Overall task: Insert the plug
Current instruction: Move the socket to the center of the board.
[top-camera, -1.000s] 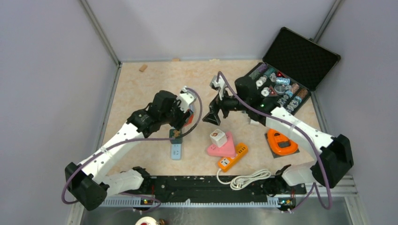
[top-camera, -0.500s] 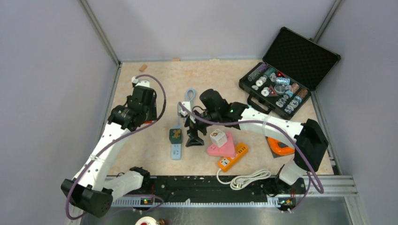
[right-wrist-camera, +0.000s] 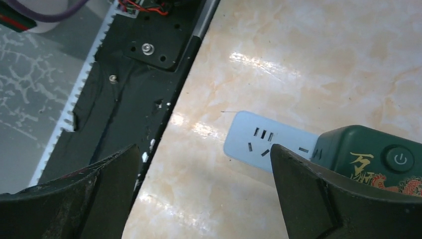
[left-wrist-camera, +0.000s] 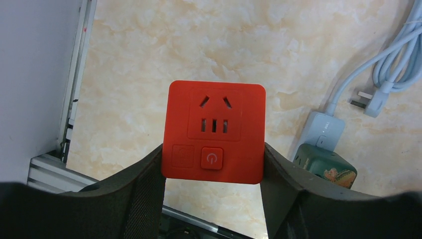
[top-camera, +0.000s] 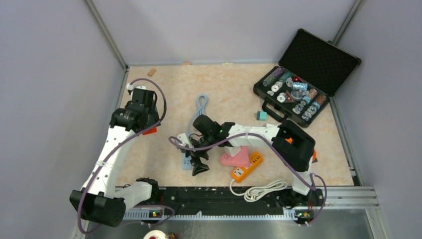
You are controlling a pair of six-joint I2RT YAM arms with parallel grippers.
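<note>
My left gripper point(left-wrist-camera: 213, 149) is shut on a red square plug adapter point(left-wrist-camera: 214, 132), its socket face and power button turned to the camera. It hangs above the table's left side, where the top view shows my left gripper point(top-camera: 144, 127). A pale blue power strip point(right-wrist-camera: 268, 142) lies near the front edge with a dark green adapter point(right-wrist-camera: 378, 159) plugged into it. Over the strip's near end point(top-camera: 186, 163) my right gripper point(right-wrist-camera: 204, 149) stands open with nothing between its fingers. The arm hides most of the green adapter in the top view.
The strip's blue cable point(top-camera: 200, 104) coils toward the back. A pink triangular socket point(top-camera: 234, 159), an orange power strip point(top-camera: 247, 168) and a white cord point(top-camera: 259, 190) lie right of my right gripper point(top-camera: 195, 162). An open black case point(top-camera: 298, 84) sits back right, a small teal plug point(top-camera: 261, 116) near it.
The left arm pulled back to the left, carrying the red adapter away from the strip. The right arm swung from the back to the strip's near end, its jaws widening.
</note>
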